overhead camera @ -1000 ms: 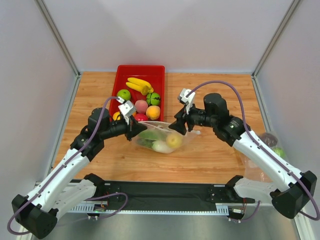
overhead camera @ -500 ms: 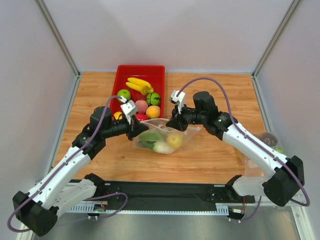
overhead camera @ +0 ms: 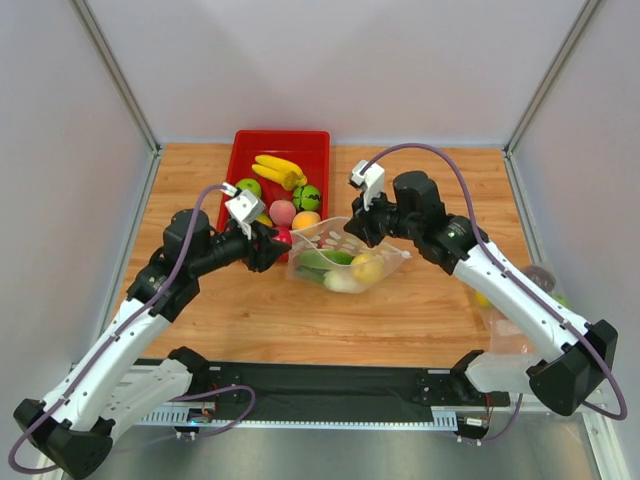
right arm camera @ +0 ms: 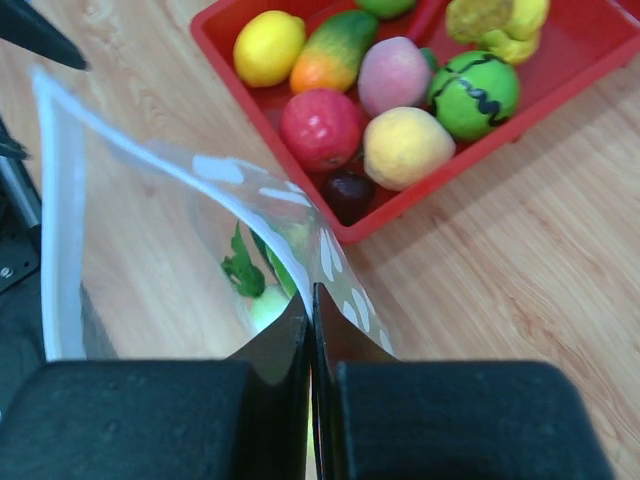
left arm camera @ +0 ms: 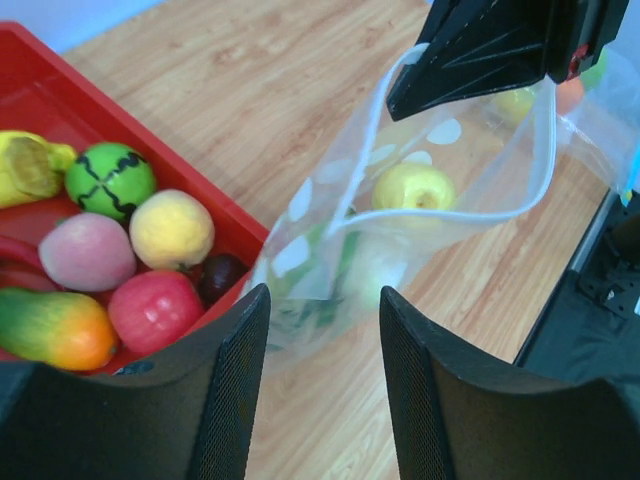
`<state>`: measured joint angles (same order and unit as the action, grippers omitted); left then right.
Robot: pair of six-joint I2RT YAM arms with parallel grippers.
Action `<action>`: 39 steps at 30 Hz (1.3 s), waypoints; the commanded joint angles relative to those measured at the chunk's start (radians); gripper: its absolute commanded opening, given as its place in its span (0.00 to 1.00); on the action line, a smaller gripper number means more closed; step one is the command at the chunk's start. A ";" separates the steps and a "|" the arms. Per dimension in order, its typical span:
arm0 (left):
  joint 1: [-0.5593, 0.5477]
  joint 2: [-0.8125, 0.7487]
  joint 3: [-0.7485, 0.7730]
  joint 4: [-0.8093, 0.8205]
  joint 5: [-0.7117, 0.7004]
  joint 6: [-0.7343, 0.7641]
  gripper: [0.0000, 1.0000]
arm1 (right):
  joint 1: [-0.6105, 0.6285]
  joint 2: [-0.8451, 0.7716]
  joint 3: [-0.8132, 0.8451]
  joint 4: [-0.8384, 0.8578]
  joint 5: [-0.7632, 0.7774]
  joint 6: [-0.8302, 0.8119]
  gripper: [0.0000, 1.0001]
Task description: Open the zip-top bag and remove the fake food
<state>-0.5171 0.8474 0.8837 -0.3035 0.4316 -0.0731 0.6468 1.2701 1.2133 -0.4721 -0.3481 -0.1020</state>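
The zip-top bag, clear with white dots, hangs above the middle of the table with its mouth gaping upward. My right gripper is shut on the bag's far rim and holds it up. In the top view that gripper is at the bag's back edge. My left gripper is open and empty, just left of the bag and not touching it. Inside lies the fake food: a yellow pear-like fruit, a green cucumber and a white vegetable.
A red tray behind the bag holds bananas, a green apple, a striped green ball and other fruit. A plain clear bag with coloured pieces lies at the right edge. A black rail runs along the near edge.
My left gripper has let go of the bag's left edge, opened and drawn back left. My right gripper has shut on the rim and pulled the bag rightward, spreading its mouth.
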 commanded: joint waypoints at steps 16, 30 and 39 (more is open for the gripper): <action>-0.248 0.238 0.155 0.239 -0.070 -0.263 0.58 | -0.001 -0.067 0.112 -0.166 0.549 0.160 0.00; -0.284 0.478 0.248 0.449 -0.060 -0.430 0.64 | -0.001 -0.144 0.100 -0.214 0.623 0.154 0.00; -0.284 0.571 0.279 0.393 -0.163 -0.430 0.65 | -0.001 -0.138 0.080 -0.203 0.587 0.147 0.00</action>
<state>-0.7959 1.4128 1.1259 0.0769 0.3099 -0.4908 0.6464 1.1496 1.2762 -0.6998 0.2440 0.0483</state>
